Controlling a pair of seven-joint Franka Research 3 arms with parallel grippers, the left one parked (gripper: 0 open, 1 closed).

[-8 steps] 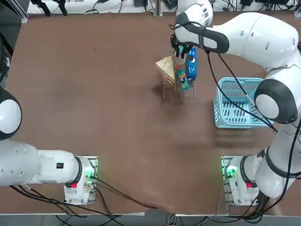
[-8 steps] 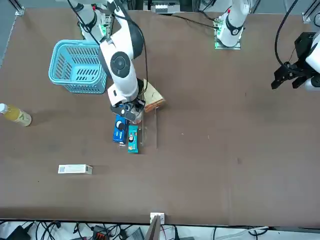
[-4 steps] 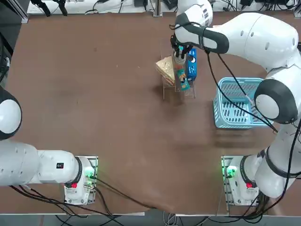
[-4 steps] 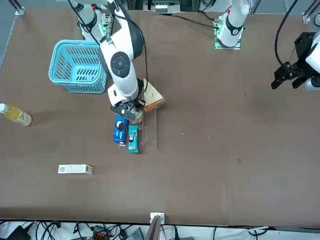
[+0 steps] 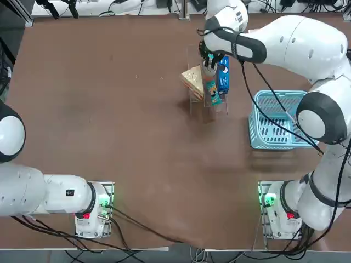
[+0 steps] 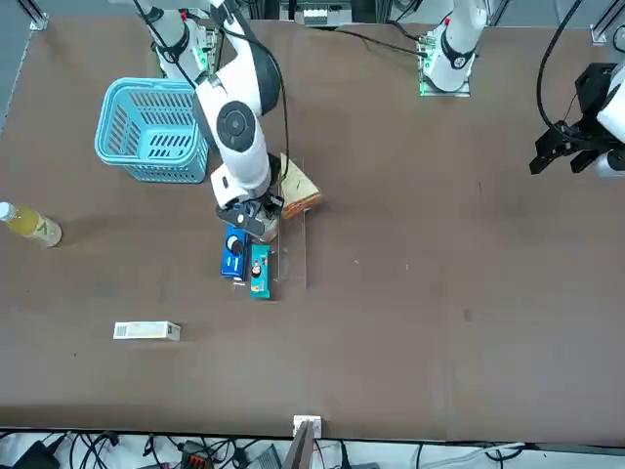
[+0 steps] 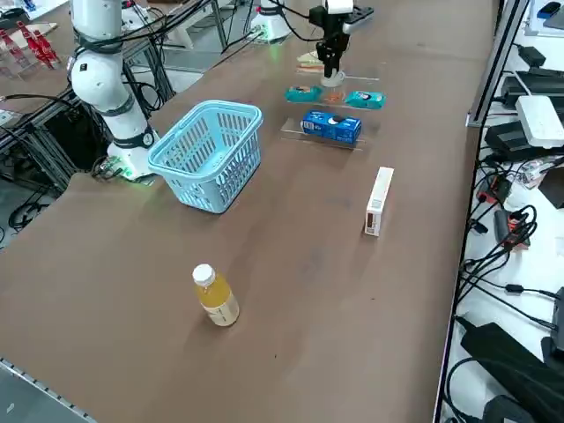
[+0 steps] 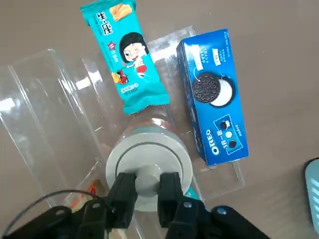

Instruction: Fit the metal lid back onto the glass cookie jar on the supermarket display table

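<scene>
Fingers of the right gripper (image 8: 147, 191) are clamped on the central knob of the metal lid (image 8: 147, 164), which appears to be seated on the glass cookie jar (image 8: 164, 130). The jar is placed near the middle of the supermarket display table (image 5: 109, 120), beside a teal snack packet (image 8: 126, 57) and a blue Oreo box (image 8: 213, 97).

A wide dark-brown surface (image 5: 109, 120) is seen edged by a metal rail (image 7: 486, 84), beyond which cables (image 7: 502, 256) and grey boxes (image 7: 539, 119) are laid on a pale floor, with further cabling (image 6: 195, 454) along the near edge.
</scene>
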